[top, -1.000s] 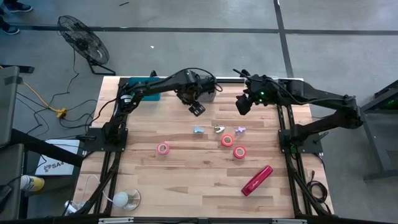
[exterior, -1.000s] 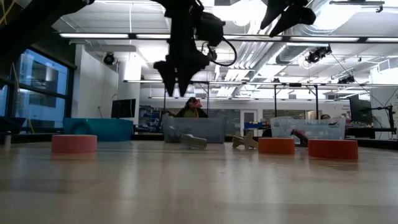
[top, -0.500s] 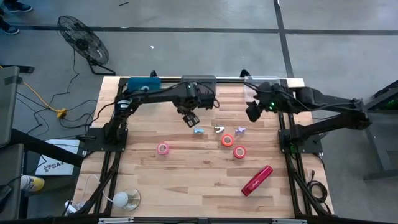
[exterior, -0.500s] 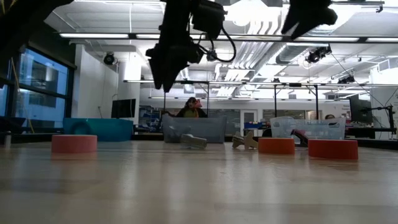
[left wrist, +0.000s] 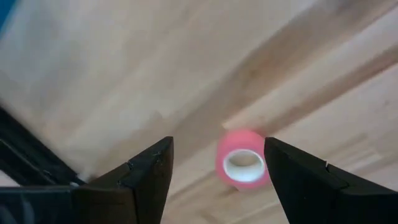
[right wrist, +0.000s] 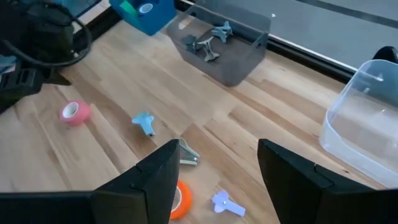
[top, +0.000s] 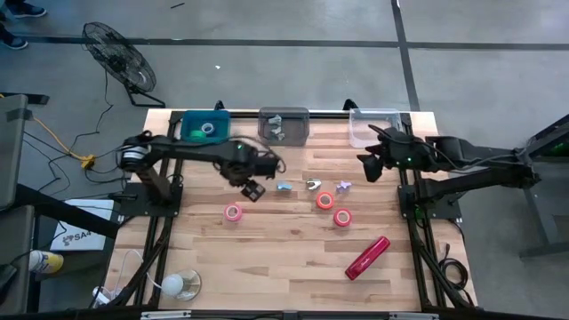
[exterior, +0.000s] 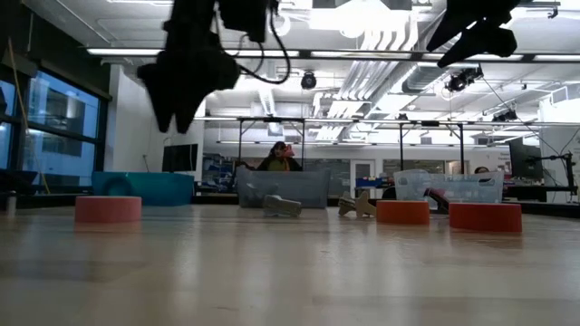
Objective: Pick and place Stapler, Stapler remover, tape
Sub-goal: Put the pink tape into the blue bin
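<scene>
Bright-red slim stapler lies diagonal on wood table.

A white sheet on the floor left of the table carries dark letters. They look like "SA", but I am not sure.

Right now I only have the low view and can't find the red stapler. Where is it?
Observer: The stapler lies flat on the right arm's side of the table, with neither arm touching it.
Operator: Which arm hangs at my upper left?
Observer: The left one. The left gripper is open, above the wood beside the lone pink tape roll.
Operator: Anything in the grey bin?
Observer: Yes, the grey bin already holds several grey multi-armed pieces.
</scene>
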Controlling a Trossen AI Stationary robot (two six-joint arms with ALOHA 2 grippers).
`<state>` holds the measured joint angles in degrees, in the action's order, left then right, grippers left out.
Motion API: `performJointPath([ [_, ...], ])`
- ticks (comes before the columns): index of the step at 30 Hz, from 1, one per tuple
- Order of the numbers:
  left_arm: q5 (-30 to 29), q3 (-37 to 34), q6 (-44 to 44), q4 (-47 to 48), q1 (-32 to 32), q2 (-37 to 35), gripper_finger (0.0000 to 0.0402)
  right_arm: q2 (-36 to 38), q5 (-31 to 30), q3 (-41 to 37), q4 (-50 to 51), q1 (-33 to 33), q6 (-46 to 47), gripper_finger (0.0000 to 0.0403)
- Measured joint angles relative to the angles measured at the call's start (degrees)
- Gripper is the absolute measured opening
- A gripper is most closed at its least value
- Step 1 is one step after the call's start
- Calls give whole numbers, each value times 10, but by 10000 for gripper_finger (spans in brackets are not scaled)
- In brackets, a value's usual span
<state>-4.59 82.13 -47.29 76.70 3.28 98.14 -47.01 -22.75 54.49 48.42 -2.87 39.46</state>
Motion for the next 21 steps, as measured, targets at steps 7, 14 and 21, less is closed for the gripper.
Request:
performJointPath([
  [7, 47, -100, -118, -44, -62, -35, 245, 2, 9, 0, -4, 0, -30, 209],
  [14, 68, -171, -200, -116, -118, -35, 245, 2, 24, 0, -16, 0, -53, 209],
  [21, 50, -230, -254, -159, -123, -34, 245, 2, 45, 0, -33, 0, -82, 209],
])
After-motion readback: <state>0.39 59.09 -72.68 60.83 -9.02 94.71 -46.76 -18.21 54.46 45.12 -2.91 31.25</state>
